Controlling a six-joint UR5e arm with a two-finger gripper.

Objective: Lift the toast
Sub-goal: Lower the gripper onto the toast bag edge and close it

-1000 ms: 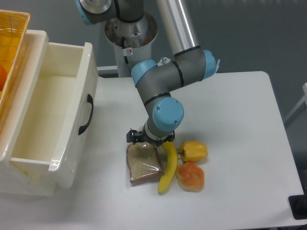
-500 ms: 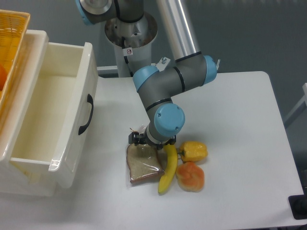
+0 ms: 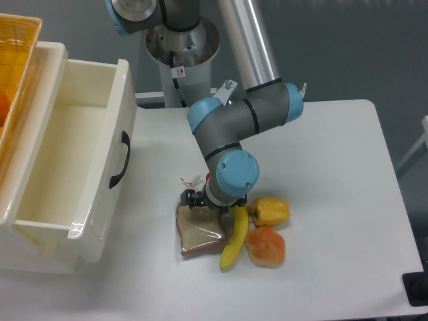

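Observation:
The toast (image 3: 199,233) lies flat on the white table, a brown slice with a darker crust in shiny clear plastic. My gripper (image 3: 208,202) hangs straight down over the toast's far end, its dark fingers close to or touching the slice. The wrist hides the fingertips, so whether they are open or shut does not show. A yellow banana (image 3: 233,239) lies against the toast's right edge.
A yellow pepper-like item (image 3: 271,211) and an orange lumpy bun-like item (image 3: 266,246) sit right of the banana. A large white open drawer bin (image 3: 73,164) stands at the left, with an orange basket (image 3: 17,53) beyond it. The arm's base (image 3: 182,50) is at the back.
The arm has lowered step by step, bringing the gripper down and slightly forward onto the toast's far end. The toast and the other items have not moved.

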